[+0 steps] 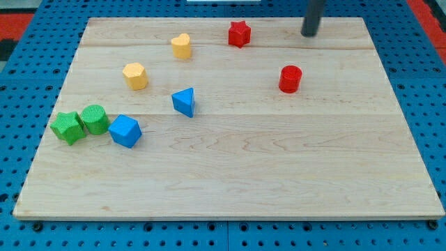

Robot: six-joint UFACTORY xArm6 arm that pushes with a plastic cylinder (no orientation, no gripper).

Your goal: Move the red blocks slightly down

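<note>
Nearest the camera lies the bare lower part of the wooden board; above it, at the view's left, a blue cube sits just beside a green cylinder and a green star; a blue triangle stands nearer the middle; two yellow blocks, a yellow hexagon and a yellow heart, lie higher up.

The red blocks are both in the upper half: a red star near the top edge, and a red cylinder further right and lower; they are well apart from each other.

My tip is moving near the top edge, touching nothing; it is a bare rod, so it grasps nothing and has nothing to open or close; it only pushes.

What matters for the coming move: the red cylinder lies below my tip and a little to the view's left, so I judge I am nearly placed to push it toward the view's bottom after a small shift leftward; the red star lies at about my height, well to my left, so I would have to get above it first, with little board left there.
</note>
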